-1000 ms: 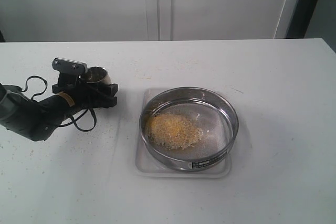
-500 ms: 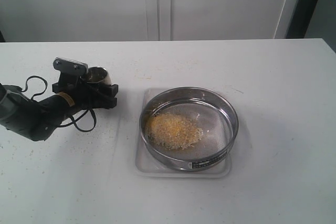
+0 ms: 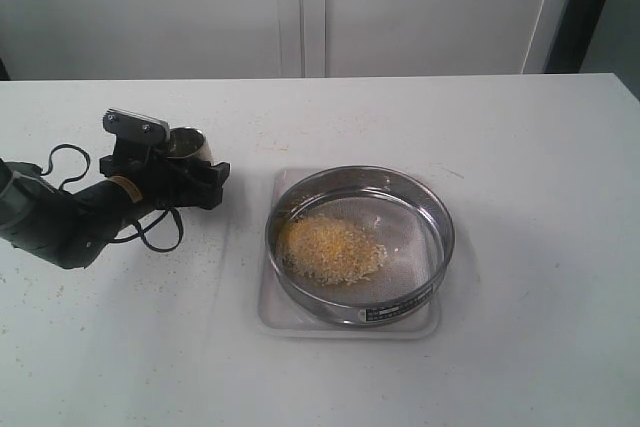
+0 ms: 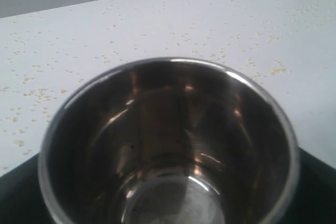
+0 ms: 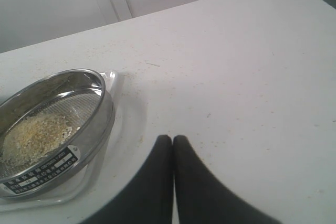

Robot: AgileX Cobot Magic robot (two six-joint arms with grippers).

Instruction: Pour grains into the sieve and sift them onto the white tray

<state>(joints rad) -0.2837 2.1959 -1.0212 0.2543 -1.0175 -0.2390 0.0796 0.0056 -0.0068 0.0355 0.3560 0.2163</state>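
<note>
The sieve (image 3: 444,230) stands on the white tray (image 3: 268,317), right of centre. A yellow and pale heap of grains (image 3: 330,249) lies on the left part of its mesh. To the left, my left gripper (image 3: 190,173) is open around a small steel cup (image 3: 186,143), just above the table. The cup (image 4: 168,145) fills the left wrist view and its inside looks empty. My right gripper (image 5: 173,139) is shut with nothing in it, low over bare table beside the sieve (image 5: 102,121), the grains (image 5: 37,137) and the white tray (image 5: 126,121). It is outside the exterior view.
Stray granules are scattered on the white table (image 3: 520,147), mostly around the cup and left of the tray. A pale wall with a panel seam (image 3: 302,7) rises behind the table's far edge.
The left gripper around the cup has opened slightly wider; the sieve, tray and grains are unchanged.
</note>
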